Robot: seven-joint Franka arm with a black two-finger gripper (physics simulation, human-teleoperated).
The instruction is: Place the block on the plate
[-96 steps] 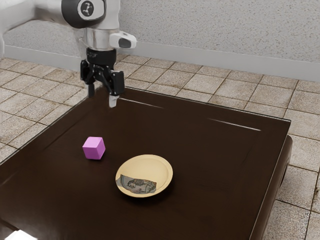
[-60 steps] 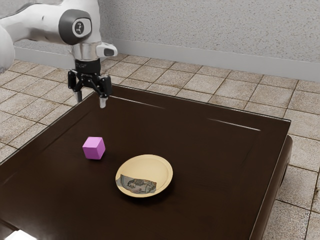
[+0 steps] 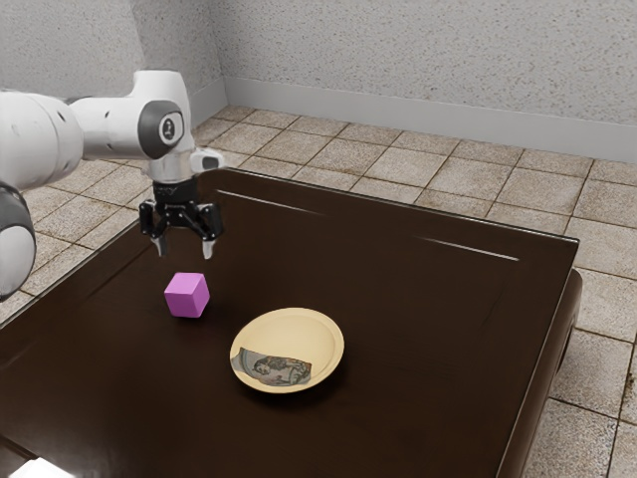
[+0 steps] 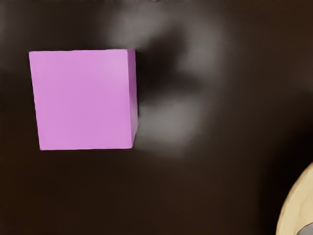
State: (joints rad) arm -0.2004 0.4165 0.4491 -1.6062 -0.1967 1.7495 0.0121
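Observation:
My gripper hangs above the table just over the pink block, its two fingers spread apart and empty. The pink block rests on the dark table, a short way from the plate. A pale yellow plate with a picture printed on it lies toward the exterior view's right of the block, with nothing on top. In the wrist view the block appears large, and part of the plate's rim is visible.
The dark brown table extends beyond the plate to a raised edge. A bright white patch shows at the exterior view's lower left corner. Tiled floor and a wall lie behind the table.
My gripper first moved toward the exterior view's left, then came down and nearer to the block. Block and plate have stayed where they were.

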